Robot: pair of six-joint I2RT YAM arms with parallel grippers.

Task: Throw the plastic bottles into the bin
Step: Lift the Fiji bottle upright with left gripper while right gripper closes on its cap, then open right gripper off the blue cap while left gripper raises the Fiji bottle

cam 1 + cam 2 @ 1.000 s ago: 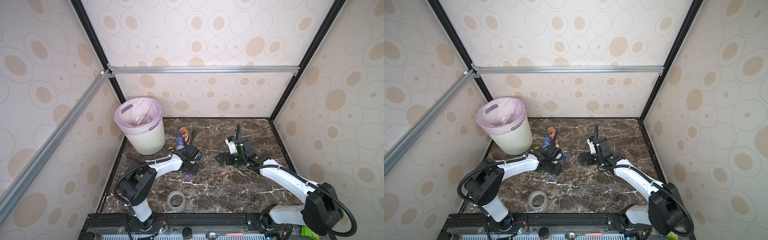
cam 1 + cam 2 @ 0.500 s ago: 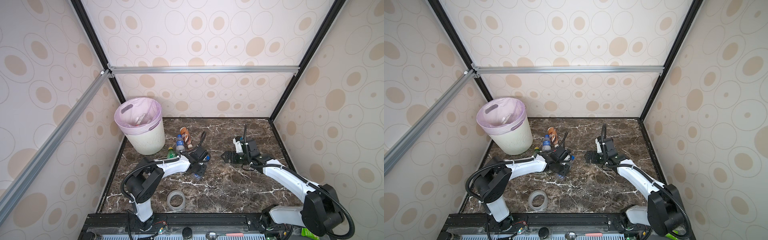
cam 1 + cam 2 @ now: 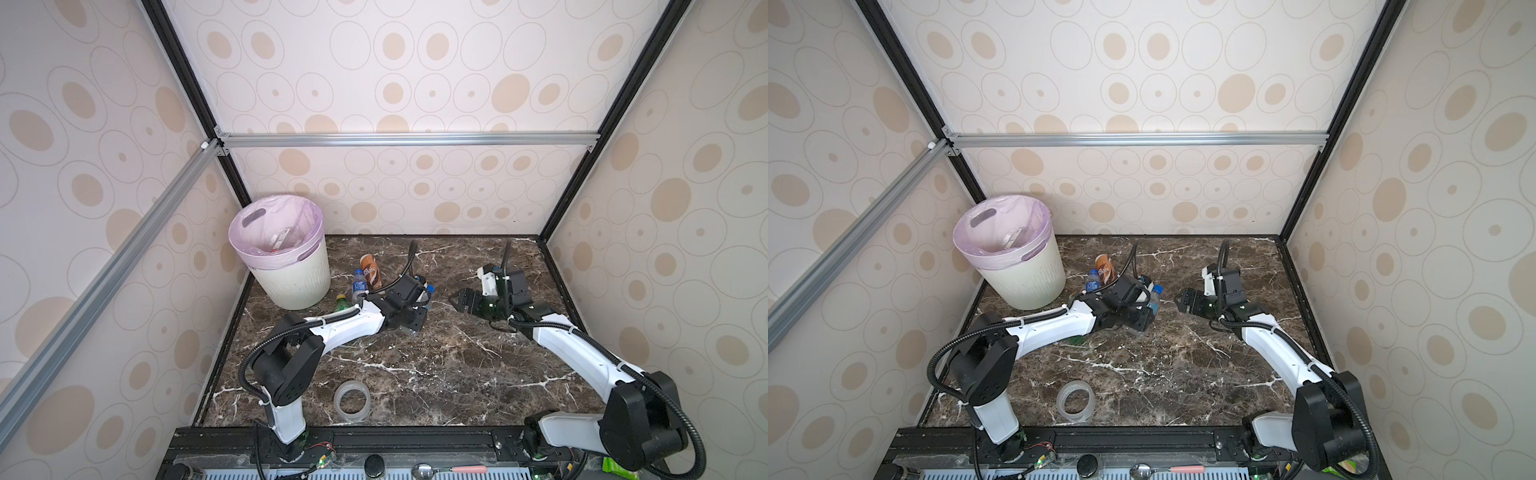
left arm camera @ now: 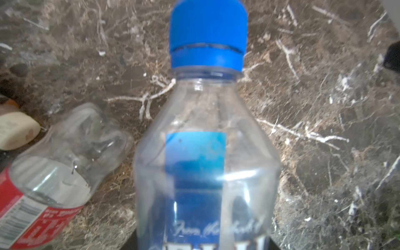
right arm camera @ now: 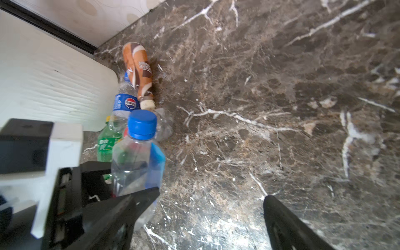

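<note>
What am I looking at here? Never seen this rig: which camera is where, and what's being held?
Two tabletop robot arms with pincer grippers, meant to clear bottles into the bin. Both top views look down on the whole marble table; each wrist view rides on an arm, looking past its gripper. The left gripper is closed on a clear blue-capped bottle, which fills the left wrist view. The right gripper is open and empty. Near the bin are a brown-wrapped bottle, a blue-labelled bottle and a green bottle; a tape ring sits near the front.
</note>
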